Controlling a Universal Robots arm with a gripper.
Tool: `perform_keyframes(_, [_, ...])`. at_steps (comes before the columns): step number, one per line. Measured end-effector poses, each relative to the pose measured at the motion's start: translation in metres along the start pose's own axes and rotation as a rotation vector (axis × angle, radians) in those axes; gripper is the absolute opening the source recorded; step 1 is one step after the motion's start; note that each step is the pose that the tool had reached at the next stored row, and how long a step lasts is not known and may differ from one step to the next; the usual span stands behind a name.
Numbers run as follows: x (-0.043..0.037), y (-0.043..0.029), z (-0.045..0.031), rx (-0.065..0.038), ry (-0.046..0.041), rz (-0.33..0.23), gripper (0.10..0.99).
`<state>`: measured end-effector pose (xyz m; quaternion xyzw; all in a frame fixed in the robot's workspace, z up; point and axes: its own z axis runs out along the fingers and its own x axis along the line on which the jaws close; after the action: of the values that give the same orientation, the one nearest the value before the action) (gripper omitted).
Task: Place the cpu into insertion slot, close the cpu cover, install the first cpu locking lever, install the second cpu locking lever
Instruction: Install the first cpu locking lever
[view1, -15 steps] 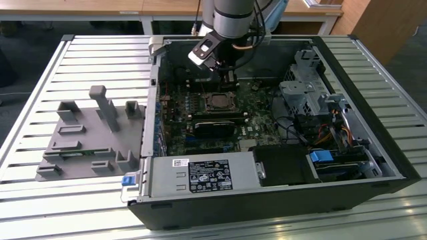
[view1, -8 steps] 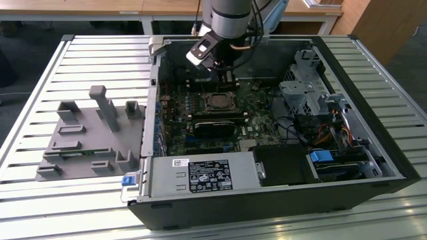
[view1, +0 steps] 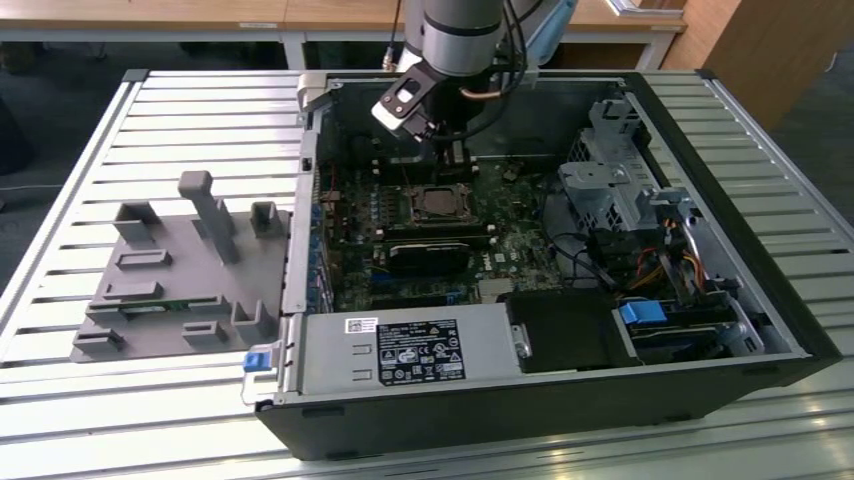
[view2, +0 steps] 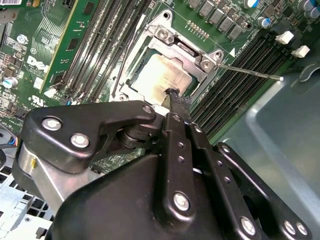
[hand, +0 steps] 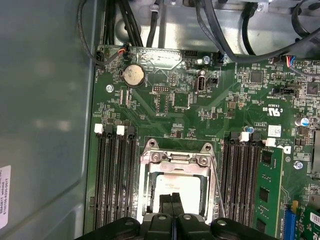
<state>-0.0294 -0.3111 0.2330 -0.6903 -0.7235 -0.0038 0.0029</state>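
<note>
Currently: end effector (view2: 173, 95), fingers (hand: 166, 204) pressed together into one narrow tip, likely for pushing rather than gripping. Directly beneath tip, not touching: cpu (view2: 160, 75), flat in insertion slot (view1: 414, 205). Beside it: locking lever (view2: 245, 71), standing free, unlatched

Matt black gripper (view2: 172, 94), dull silvery metal cpu (view2: 159, 75), shiny metal cpu cover (hand: 175, 159).
</note>
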Motion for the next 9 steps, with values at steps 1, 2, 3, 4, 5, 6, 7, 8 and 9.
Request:
perform_keyframes(1, [0.0, 0.0, -0.0002, 0.0, -0.0004, 0.0, 0.106])
perform_keyframes(2, [0.0, 0.0, -0.0005, 0.0, -0.0006, 0.0, 0.106])
perform_keyframes(3, [0.0, 0.0, -0.0008, 0.0, -0.001, 0.0, 0.106])
perform_keyframes(4, [0.0002, 0.0, -0.001, 0.0, -0.0018, 0.0, 0.106])
perform_keyframes(5, [0.0002, 0.0, -0.0014, 0.0, -0.003, 0.0, 0.106])
perform_keyframes(6, [0.0001, 0.0, -0.0019, 0.0, -0.0038, 0.0, 0.106])
perform_keyframes(7, [0.0001, 0.0, -0.0028, 0.0, -0.0047, 0.0, 0.106])
perform_keyframes(8, [0.0002, 0.0, -0.0042, 0.0, -0.0051, 0.0, 0.106])
perform_keyframes(9, [0.0002, 0.0, -0.0061, 0.0, -0.0053, 0.0, 0.106])
